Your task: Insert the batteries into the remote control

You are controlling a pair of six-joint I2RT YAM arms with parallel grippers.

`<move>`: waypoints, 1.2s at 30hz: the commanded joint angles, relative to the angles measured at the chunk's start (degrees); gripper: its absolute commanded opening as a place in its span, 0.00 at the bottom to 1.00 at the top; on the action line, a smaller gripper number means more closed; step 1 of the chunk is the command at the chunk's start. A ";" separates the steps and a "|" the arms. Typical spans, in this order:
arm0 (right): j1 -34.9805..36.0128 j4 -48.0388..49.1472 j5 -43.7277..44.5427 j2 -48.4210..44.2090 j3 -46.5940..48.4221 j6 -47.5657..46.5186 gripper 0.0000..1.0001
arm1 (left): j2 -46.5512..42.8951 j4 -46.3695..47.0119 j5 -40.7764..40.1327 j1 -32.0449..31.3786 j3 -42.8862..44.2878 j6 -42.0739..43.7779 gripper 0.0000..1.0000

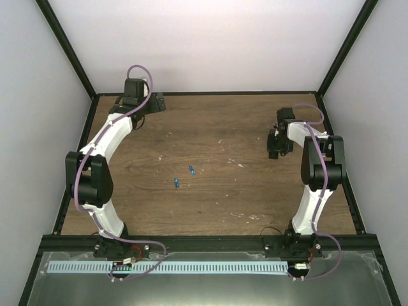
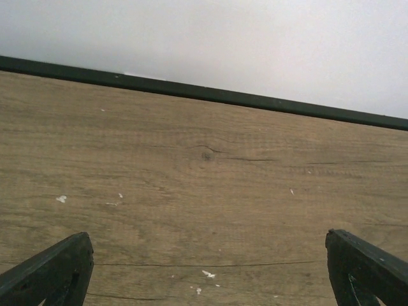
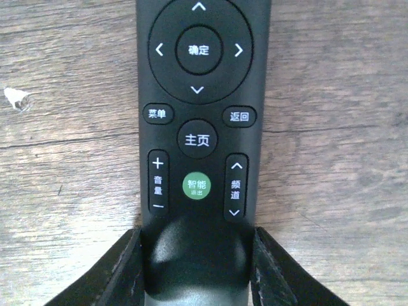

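Note:
Two small bright-blue batteries [image 1: 191, 169] [image 1: 176, 183] lie apart on the wooden table [image 1: 217, 191] near its middle. My right gripper [image 1: 275, 145] is at the right side, shut on the lower end of the black remote control [image 3: 199, 95]. The remote is face up, its buttons showing, with a finger [image 3: 118, 268] pressed against each side. I cannot tell whether it rests on the wood or hangs just above it. My left gripper [image 1: 156, 102] is open and empty at the far left back edge; its fingertips [image 2: 70, 255] stand wide apart over bare wood.
A black frame rail [image 2: 204, 92] runs along the table's back edge just ahead of the left gripper, with a white wall behind it. Black rails also line the left and right edges. Small white flecks dot the wood.

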 commanded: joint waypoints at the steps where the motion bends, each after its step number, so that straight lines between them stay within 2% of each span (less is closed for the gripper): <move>1: 0.37 -0.25 -1.18 1.97 -1.08 -2.68 0.31 | 1.58 -0.99 2.87 -0.14 1.80 -3.17 1.00; 8: 5.19 0.69 -1.24 0.92 0.61 -4.59 0.29 | 1.56 4.28 12.38 -0.63 -1.56 -8.20 0.98; 14: 10.44 3.10 -7.33 -0.06 3.06 -4.28 0.28 | 1.08 10.17 17.16 -1.30 -5.90 -11.66 0.95; 19: 16.27 7.08 -15.87 0.21 7.40 -5.25 0.28 | 1.73 14.45 21.54 -1.53 -8.54 -15.47 0.93; 24: 21.50 7.42 -20.47 3.25 14.09 -5.50 0.28 | 1.92 19.12 23.45 -2.18 -11.43 -18.34 0.90; 28: 24.11 6.71 -22.64 5.41 18.18 -5.33 0.28 | 2.83 19.23 24.06 -3.29 -11.63 -20.13 0.88; 36: 25.41 8.03 -27.82 6.15 21.13 -4.69 0.27 | 4.32 20.13 26.22 -6.78 -11.33 -21.37 0.85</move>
